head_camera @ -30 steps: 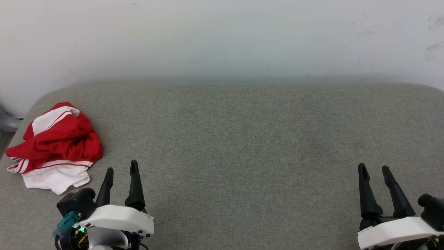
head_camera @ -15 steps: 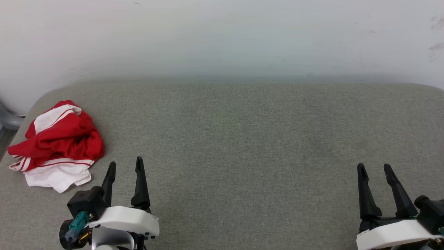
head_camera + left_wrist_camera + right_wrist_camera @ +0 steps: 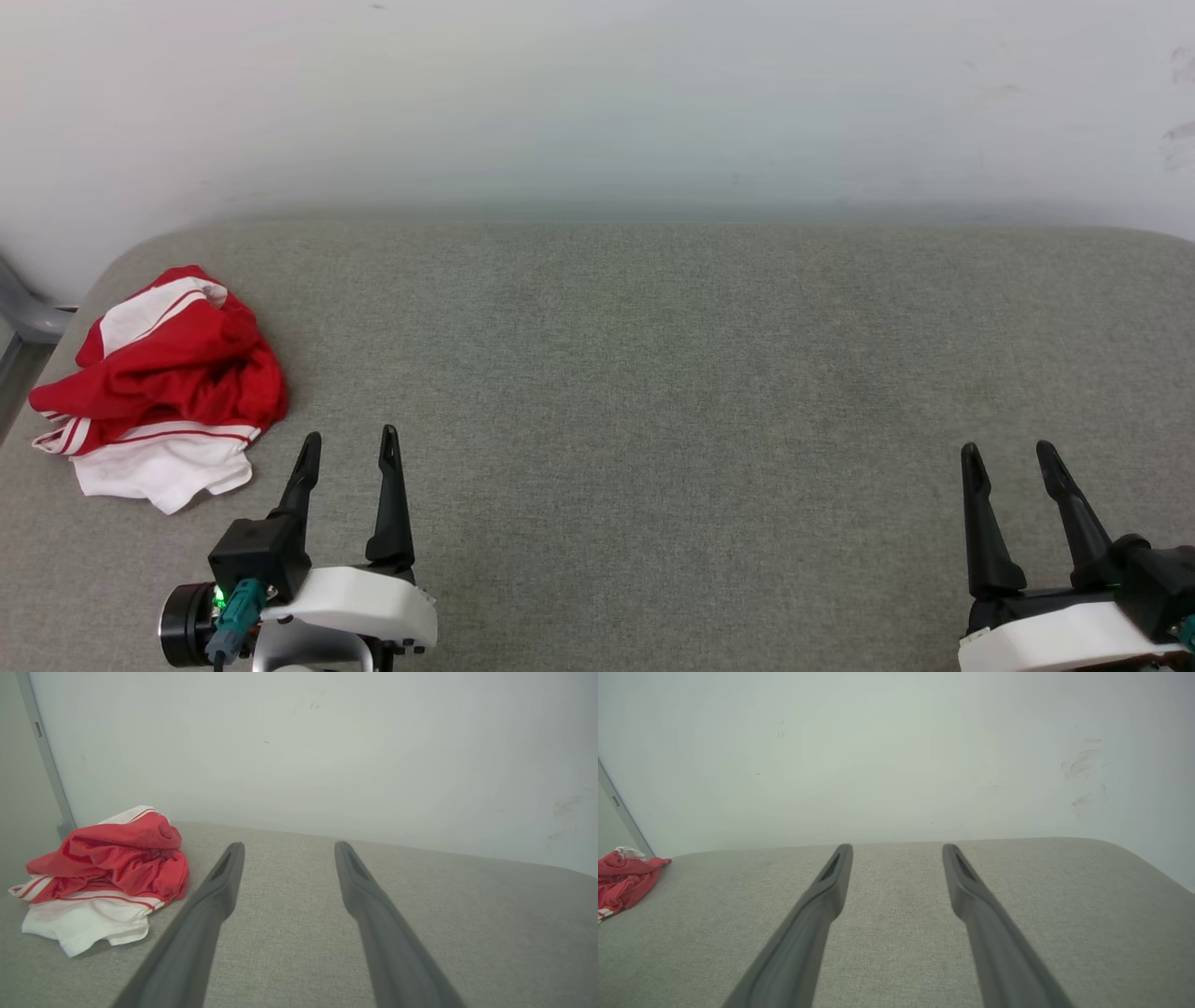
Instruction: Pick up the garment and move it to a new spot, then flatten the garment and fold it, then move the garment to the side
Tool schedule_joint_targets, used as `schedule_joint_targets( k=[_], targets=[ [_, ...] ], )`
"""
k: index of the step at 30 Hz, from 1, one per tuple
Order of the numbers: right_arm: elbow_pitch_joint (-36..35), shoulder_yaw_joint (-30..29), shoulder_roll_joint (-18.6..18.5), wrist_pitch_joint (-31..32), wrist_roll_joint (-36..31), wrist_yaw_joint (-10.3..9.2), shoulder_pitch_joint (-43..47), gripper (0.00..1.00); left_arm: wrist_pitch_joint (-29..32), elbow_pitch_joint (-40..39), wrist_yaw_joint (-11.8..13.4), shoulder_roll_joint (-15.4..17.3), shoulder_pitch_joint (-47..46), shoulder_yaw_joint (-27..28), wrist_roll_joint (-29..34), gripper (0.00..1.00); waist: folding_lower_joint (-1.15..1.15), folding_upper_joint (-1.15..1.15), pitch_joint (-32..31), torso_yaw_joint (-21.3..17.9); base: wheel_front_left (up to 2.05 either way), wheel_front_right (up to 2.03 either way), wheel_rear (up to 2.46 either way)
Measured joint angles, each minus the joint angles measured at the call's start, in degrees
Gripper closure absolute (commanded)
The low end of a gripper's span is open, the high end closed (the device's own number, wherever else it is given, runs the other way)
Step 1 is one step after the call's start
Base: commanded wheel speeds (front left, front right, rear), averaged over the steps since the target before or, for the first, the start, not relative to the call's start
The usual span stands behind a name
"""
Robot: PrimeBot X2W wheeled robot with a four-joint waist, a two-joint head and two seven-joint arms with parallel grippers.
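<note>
The garment (image 3: 159, 387), a soft red T-shirt with white short sleeves edged in thin red and white stripes, lies crumpled in a heap at the far left end of the grey fabric-covered worktop (image 3: 653, 373), close to its rounded back corner. One white sleeve spills out flat toward me from under the bunched red cloth, and another white patch shows at the top of the heap. My left fingers (image 3: 392, 485), two long dark prongs on a white wrist housing, stand spread wide apart and hold nothing; they hover over the near edge of the worktop, just beside the heap and to its right, not touching it. In my left wrist view the garment (image 3: 107, 872) sits left of my left fingers (image 3: 224, 879), with bare grey fabric showing between the two prongs. My right fingers (image 3: 980, 504) are likewise spread wide and empty, well apart from the shirt, at the opposite end of the worktop. From my right wrist, the right fingers (image 3: 833, 882) point along the worktop at the pale scuffed wall (image 3: 896, 765), and a red corner of the garment (image 3: 623, 879) shows at the far left edge.
</note>
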Motion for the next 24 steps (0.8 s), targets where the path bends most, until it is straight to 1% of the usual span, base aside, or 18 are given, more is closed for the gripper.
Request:
schedule_joint_targets(
  k=[10, 19, 24],
  targets=[
    [-0.7, 0.1, 0.0, -1.2, -1.9, 0.0, 0.6, 0.0, -1.2, 0.0, -1.1, -0.6, 0.2, 0.4, 3.7, 0.0, 0.0, 0.0, 0.1, 0.2, 0.0, 0.0, 0.0],
    [-0.9, 0.2, 0.0, -2.3, -2.6, 0.0, 1.2, 0.0, -2.4, 1.4, -3.5, -1.3, 0.5, 1.2, 6.0, 0.0, 0.0, 0.0, -0.2, 0.4, 0.0, 0.0, 0.0],
    [-0.5, 0.0, 0.0, -2.7, -2.4, 0.0, 1.5, 0.0, -2.6, 2.1, -4.1, -1.5, 0.5, 1.6, 6.4, 0.0, 0.0, 0.0, -0.2, 0.6, 0.0, 0.0, 0.0]
  ],
)
